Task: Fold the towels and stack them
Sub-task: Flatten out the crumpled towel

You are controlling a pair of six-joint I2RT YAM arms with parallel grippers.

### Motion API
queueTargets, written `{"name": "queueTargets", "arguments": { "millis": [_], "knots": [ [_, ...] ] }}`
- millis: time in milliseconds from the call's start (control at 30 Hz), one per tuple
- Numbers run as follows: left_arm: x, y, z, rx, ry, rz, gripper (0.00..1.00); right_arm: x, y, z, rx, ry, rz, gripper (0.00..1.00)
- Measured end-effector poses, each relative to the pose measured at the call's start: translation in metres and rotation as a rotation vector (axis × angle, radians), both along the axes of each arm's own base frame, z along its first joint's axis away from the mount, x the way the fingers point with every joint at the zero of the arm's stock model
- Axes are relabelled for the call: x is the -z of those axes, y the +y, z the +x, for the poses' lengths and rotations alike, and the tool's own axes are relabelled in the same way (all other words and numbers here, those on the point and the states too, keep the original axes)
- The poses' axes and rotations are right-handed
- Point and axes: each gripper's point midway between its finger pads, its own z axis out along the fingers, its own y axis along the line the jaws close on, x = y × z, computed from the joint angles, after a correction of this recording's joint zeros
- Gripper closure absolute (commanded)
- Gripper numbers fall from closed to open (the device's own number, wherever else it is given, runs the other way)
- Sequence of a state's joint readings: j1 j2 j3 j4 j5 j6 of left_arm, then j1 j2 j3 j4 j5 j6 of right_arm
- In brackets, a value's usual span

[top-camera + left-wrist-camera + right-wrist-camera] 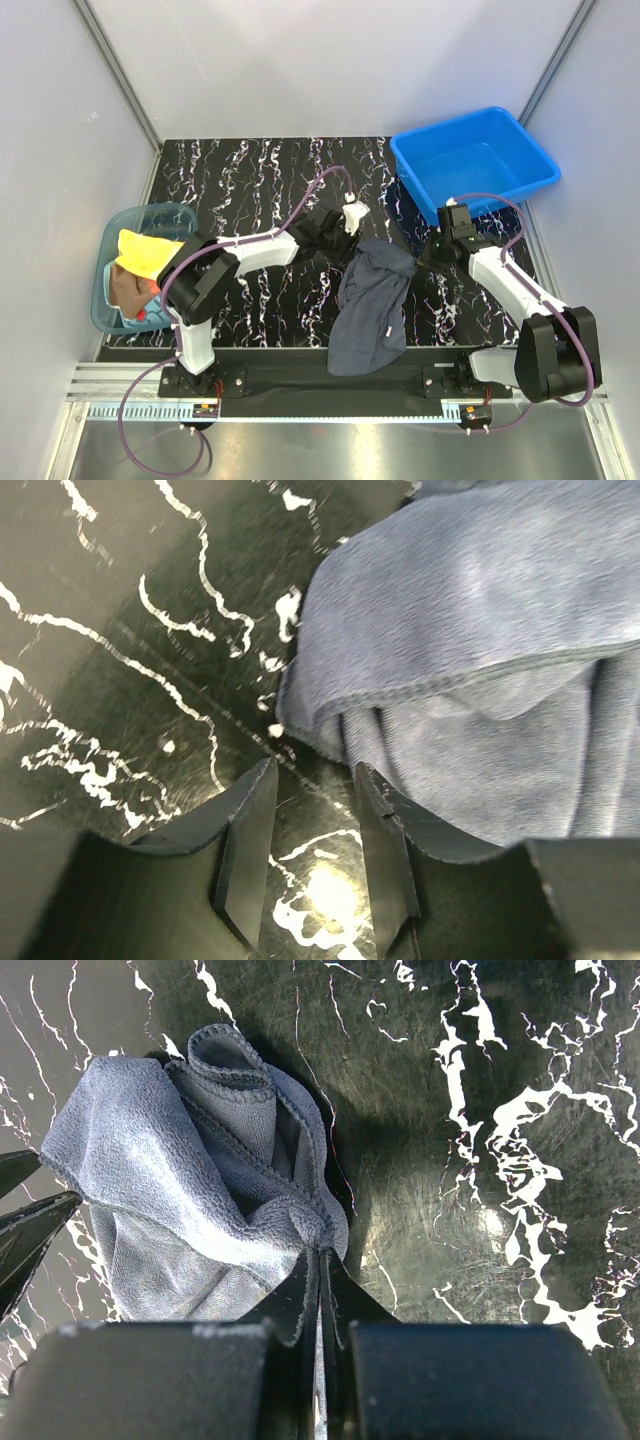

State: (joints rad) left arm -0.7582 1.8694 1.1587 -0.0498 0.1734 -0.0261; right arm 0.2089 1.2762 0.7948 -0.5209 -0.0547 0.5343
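Observation:
A dark slate-blue towel [372, 305] lies crumpled on the black marble table, its near end hanging over the front edge. My right gripper [320, 1252] is shut on a bunched fold at the towel's [170, 1170] far right corner [422, 258]. My left gripper [313, 780] stands open just short of the towel's [480, 650] hemmed far left corner, with only bare table between its fingers. In the top view it [352, 232] hovers at the towel's far edge. A yellow towel [145, 252] and a reddish one [128, 290] sit in the teal tub.
A translucent teal tub [108, 300] stands at the table's left edge. A rigid blue bin [520, 160] sits at the back right, close behind my right arm. Grey walls enclose the table on three sides.

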Motion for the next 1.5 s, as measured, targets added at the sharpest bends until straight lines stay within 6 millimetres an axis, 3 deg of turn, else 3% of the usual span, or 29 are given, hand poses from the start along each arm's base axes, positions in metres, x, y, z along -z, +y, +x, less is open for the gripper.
{"name": "queueTargets", "arguments": {
  "millis": [300,667,1267,1333,1400,1500],
  "knots": [
    [-0.002,-0.013,0.008,0.020,-0.007,-0.026,0.60,-0.001,0.001,0.001,-0.009,-0.003,0.002,1.00],
    [0.014,-0.013,0.016,0.023,0.004,-0.008,0.68,-0.005,0.002,0.000,-0.021,-0.014,0.009,1.00],
    [0.016,-0.011,0.024,0.032,0.025,-0.047,0.75,-0.006,0.002,0.000,-0.025,-0.018,0.009,1.00],
    [0.019,-0.014,0.021,0.039,0.043,-0.056,0.92,-0.006,0.003,0.000,-0.025,-0.019,0.010,1.00],
    [0.022,-0.015,0.017,0.045,0.066,-0.065,1.00,-0.007,0.003,0.001,-0.025,-0.021,0.011,1.00],
    [0.022,-0.015,0.014,0.050,0.083,-0.060,1.00,-0.016,0.005,0.007,-0.027,-0.035,0.019,1.00]
  ]
}}
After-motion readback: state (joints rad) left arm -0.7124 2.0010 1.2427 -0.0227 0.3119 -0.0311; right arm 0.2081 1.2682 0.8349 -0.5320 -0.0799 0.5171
